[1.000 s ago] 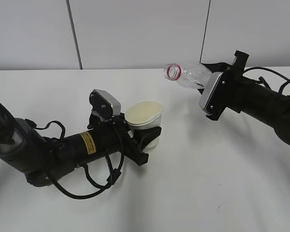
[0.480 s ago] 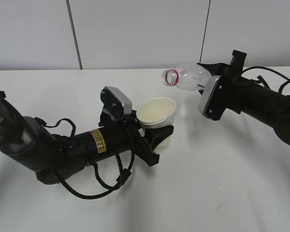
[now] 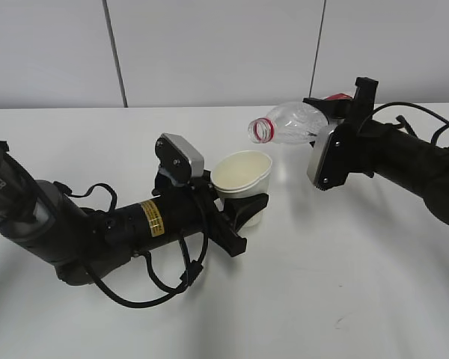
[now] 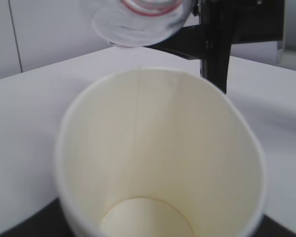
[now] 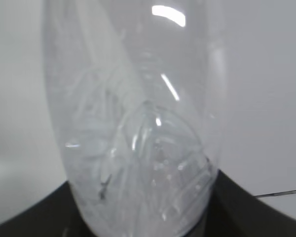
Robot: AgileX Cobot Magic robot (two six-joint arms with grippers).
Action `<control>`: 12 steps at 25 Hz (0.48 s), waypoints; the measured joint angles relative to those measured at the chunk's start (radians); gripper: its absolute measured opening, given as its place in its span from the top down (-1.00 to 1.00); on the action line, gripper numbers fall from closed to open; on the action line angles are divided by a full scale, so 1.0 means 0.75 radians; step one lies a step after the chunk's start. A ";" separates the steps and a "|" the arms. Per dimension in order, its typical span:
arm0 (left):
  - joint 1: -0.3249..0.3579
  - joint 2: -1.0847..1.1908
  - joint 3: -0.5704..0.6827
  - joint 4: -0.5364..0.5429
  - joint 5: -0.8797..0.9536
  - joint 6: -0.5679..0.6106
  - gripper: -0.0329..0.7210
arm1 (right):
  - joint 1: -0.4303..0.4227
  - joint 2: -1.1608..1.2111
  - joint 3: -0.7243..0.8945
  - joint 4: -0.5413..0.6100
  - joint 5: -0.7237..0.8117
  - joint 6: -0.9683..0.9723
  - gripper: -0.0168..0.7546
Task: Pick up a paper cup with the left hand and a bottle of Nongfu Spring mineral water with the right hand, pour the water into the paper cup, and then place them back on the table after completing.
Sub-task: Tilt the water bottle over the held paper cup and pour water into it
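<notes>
Left end effector (image 3: 243, 209) clamps paper cup (image 3: 243, 176); right end effector (image 3: 331, 120) clamps tilted bottle (image 3: 288, 121)

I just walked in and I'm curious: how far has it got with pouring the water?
Both pickups look done: the left hand holds the paper cup, the right hand the bottle. The bottle is tipped, mouth by the cup's rim, yet the cup looks dry inside. Pouring and setting both down remain.

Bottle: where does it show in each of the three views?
Exterior: bottle upper middle, tilted, its mouth just above the cup.
Left wrist: only its red-ringed mouth, top edge, above the cup.
Right wrist: its clear body fills the centre.
Shared landmark: the white table.
</notes>
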 joint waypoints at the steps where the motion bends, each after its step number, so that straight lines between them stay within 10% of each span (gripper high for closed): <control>1: 0.000 0.000 0.000 0.000 0.000 0.000 -0.03 | 0.001 0.000 0.000 0.000 0.000 -0.007 0.07; 12: 0.000 0.000 0.000 0.003 0.000 0.000 -0.03 | 0.001 0.000 0.000 0.011 -0.050 -0.140 0.07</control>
